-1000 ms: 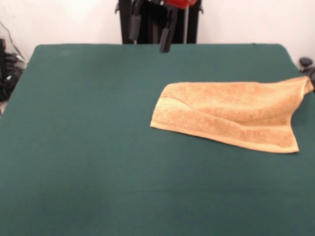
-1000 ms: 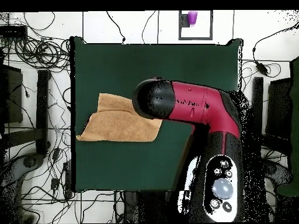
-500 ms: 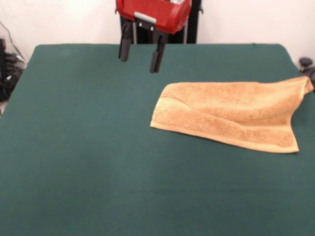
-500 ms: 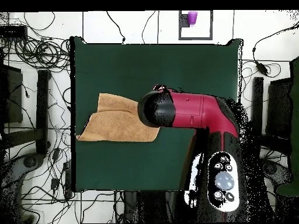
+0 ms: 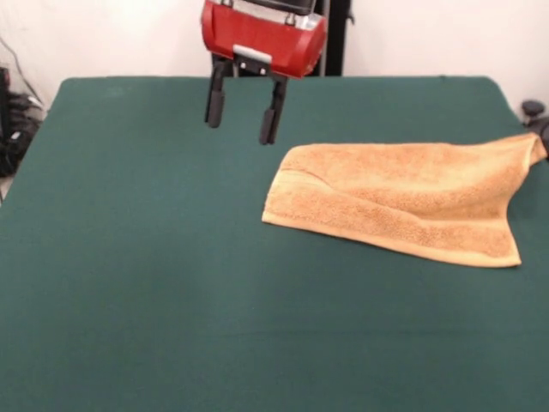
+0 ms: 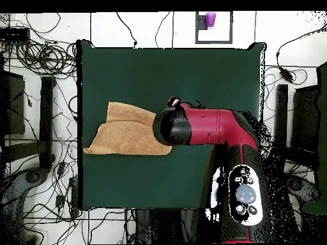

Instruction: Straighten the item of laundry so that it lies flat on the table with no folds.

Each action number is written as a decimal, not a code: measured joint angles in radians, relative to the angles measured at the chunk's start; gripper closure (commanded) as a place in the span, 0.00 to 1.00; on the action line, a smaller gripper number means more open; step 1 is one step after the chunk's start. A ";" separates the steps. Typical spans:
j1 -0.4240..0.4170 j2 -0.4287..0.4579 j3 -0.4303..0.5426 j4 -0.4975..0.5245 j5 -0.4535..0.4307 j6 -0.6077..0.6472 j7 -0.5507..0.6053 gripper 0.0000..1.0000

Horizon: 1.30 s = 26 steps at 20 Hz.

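Gripper lower than a second ago, spread wide, empty, beside towel. Towel unmoved, folded over; approach only begun.

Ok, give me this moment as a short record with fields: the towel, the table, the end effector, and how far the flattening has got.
towel: orange-tan terry towel, folded over on itself, one corner reaching the table's edge at the right of the front view
table: dark green top, far larger than the towel
end effector: open, empty, above bare table beside the towel's folded end, not touching it
arm: red and black, hides part of the towel in the overhead view
task state: fold not yet opened; towel not flat
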 measured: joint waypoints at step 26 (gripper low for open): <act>-0.190 0.084 0.129 0.212 -0.082 -0.113 0.000 0.00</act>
